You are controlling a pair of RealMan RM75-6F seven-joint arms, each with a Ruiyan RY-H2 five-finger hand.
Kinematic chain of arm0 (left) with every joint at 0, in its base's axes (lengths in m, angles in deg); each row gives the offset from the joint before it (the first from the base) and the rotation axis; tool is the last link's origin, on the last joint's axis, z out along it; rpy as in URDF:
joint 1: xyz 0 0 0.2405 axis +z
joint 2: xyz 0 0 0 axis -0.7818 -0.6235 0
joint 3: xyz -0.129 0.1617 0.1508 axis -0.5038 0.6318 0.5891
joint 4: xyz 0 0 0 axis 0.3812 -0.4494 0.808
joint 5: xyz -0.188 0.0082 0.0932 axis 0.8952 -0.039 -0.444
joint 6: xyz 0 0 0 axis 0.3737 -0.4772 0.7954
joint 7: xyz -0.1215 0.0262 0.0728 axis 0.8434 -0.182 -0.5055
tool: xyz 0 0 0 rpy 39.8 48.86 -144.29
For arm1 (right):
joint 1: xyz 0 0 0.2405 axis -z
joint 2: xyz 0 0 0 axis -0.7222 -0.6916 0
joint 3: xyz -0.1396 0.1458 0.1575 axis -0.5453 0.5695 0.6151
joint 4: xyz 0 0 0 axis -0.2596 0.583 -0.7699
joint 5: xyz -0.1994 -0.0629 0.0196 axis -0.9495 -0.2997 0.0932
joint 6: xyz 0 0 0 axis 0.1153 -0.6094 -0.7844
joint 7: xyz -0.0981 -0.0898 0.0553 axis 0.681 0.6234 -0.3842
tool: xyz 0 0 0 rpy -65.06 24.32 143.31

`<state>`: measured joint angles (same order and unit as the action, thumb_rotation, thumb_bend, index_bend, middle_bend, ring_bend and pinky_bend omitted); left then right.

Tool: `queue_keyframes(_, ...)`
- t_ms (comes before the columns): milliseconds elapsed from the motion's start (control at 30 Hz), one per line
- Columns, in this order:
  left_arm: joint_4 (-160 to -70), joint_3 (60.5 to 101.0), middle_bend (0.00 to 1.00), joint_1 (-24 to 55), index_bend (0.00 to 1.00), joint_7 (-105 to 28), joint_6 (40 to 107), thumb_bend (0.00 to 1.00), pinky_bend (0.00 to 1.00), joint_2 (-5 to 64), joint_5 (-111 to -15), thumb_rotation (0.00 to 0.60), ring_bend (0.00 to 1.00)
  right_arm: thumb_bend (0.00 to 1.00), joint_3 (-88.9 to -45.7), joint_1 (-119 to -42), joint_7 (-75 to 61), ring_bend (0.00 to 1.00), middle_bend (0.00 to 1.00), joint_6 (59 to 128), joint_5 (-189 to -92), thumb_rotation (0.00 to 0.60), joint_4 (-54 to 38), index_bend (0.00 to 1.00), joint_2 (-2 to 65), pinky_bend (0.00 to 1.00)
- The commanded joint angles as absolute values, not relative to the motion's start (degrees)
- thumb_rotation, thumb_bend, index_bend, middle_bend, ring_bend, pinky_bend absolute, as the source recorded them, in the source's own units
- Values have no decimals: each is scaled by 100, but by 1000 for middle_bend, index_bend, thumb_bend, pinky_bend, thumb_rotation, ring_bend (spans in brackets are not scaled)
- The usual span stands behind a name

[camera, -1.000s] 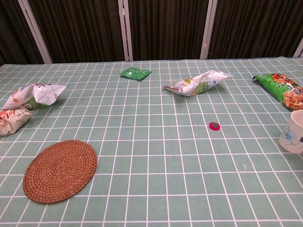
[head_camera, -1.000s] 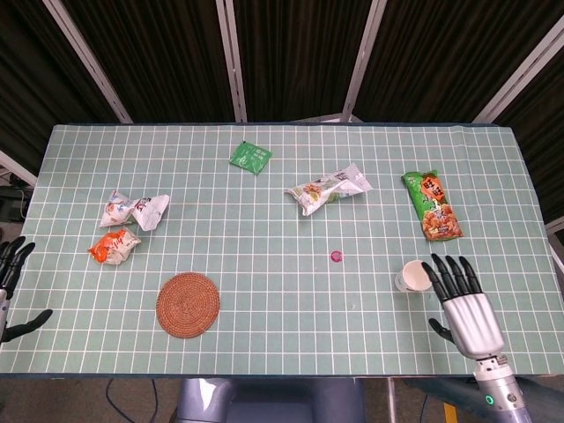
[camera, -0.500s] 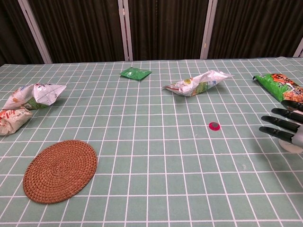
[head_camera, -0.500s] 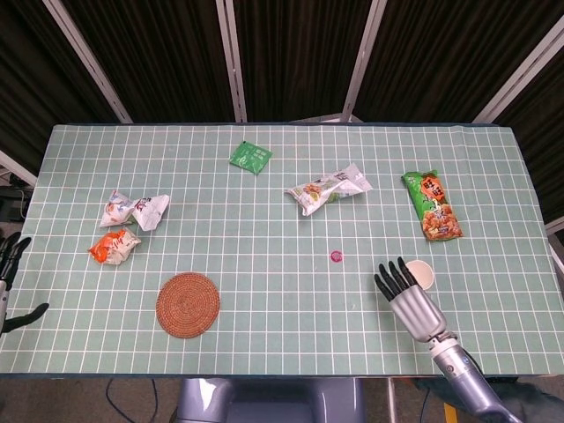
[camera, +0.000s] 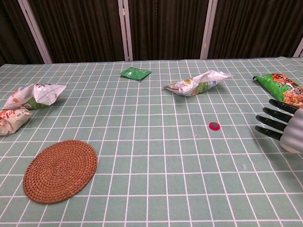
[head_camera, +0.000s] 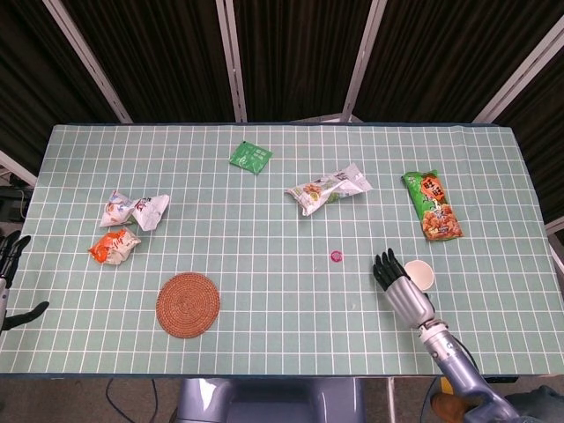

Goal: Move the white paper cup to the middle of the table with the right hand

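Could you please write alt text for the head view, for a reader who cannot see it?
From above, the robot's right hand reaches over a green gridded table beside the white paper cup near the front right, not visibly gripping it. Snack packets, a small red cap and a round woven coaster lie scattered; the left hand shows at the left edge.

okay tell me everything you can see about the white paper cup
The white paper cup stands upright on the green checked tablecloth, near the table's right front area, below the long green snack bag. From above its round open rim and pale inside show. The right hand sits close against its left side, fingers extended; whether they touch it is unclear. In the chest view the hand hides the cup.
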<state>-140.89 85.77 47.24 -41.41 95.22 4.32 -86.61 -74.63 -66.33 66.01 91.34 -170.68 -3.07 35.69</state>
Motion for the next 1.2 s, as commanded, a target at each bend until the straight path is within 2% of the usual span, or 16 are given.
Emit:
queue_keyframes(33,-14126,8593,0,4702,0,-4116,9437,0,0,390,-8614,600,0,126,-7433,-6632,6776,0,8,9121,-16917,600,-167,13,3630,0)
queue_keyframes(133,-14147,8599,0,4694,0,-4116,9419,0,0,376,-8616,600,0,298,-7504,-6688,6809,6,107,9156,-17022,600,12,91,3645,91)
queue_keyframes(167,-14156,8605,0,4693,0,-4121,9417,0,0,371,-8625,600,0,354,-7556,-6728,6755,34,173,9179,-17116,600,125,135,3657,161)
queue_keyframes(267,-14196,8637,0,4685,0,-4096,9378,0,0,349,-8657,600,0,438,-7646,-6790,6586,152,316,9221,-17244,600,401,236,3700,297)
queue_keyframes(367,-14219,8664,0,4680,0,-4051,9358,0,0,317,-8700,600,0,449,-7670,-6808,6380,203,359,9298,-17271,600,493,283,3723,349)
queue_keyframes(567,-14223,8683,0,4675,0,-4015,9335,0,0,294,-8709,600,0,460,-7786,-6922,5675,238,380,9612,-17584,600,553,294,3659,420)
queue_keyframes(700,-14250,8699,0,4671,0,-3994,9316,0,0,265,-8718,600,0,452,-7787,-7055,4604,237,380,9943,-17776,600,394,294,3577,429)
queue_keyframes(800,-14263,8703,0,4675,0,-3979,9324,0,0,251,-8723,600,0,451,-7699,-7130,3464,238,380,10024,-17648,600,-80,294,3492,452)
queue_keyframes(967,-14289,8723,0,4666,0,-3980,9287,0,0,228,-8722,600,0,451,-7528,-7411,1752,241,381,9571,-17258,600,-1103,294,3214,461)
queue_keyframes(1200,-14296,8725,0,4662,0,-3946,9273,0,0,205,-8707,600,0,451,-7527,-7918,431,233,380,8736,-17092,600,-1610,294,3054,459)
